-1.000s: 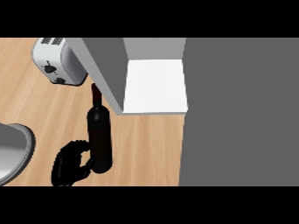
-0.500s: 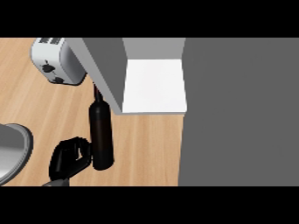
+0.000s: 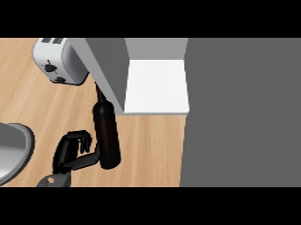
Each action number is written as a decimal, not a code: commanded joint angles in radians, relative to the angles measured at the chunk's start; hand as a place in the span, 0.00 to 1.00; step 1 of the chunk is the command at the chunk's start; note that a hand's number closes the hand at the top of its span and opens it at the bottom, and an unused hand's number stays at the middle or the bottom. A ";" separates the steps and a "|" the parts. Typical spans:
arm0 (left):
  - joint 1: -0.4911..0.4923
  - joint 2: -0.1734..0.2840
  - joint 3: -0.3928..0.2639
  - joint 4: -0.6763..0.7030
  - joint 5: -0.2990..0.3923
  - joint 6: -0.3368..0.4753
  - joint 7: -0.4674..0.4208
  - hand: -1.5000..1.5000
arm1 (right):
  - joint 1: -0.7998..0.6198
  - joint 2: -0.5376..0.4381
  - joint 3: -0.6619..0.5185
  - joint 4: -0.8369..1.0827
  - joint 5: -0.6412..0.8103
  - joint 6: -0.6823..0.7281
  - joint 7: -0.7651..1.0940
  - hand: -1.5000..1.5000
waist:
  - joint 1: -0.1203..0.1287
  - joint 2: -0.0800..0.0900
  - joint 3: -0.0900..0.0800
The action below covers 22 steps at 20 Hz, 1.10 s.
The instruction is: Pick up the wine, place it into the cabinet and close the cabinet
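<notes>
Your left robot hand [image 3: 72, 151] touches the side of the wine [image 3: 106, 134] (neck towards the cabinet [image 3: 156, 88]). It sits beside the toaster [image 3: 59, 61] on the counter [image 3: 23, 101].

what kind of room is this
Most likely a kitchen: a toaster stands on a wooden counter, beside an open cabinet, with a wine bottle on the counter.
</notes>
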 commanded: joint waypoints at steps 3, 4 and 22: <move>-0.094 -0.082 -0.047 -0.132 -0.031 0.123 0.205 1.00 | 0.027 -0.010 -0.020 -0.129 -0.062 -0.013 0.056 0.00 | -0.007 0.000 -0.001; -0.041 -0.072 -0.061 -0.203 -0.029 0.108 0.236 1.00 | 0.056 0.007 0.008 -0.093 -0.026 0.007 -0.003 0.00 | -0.003 0.000 -0.001; -0.298 -0.108 -0.338 -0.228 -0.120 0.453 0.591 1.00 | 0.073 -0.007 -0.070 -0.092 -0.097 0.034 0.007 0.00 | -0.030 0.004 -0.002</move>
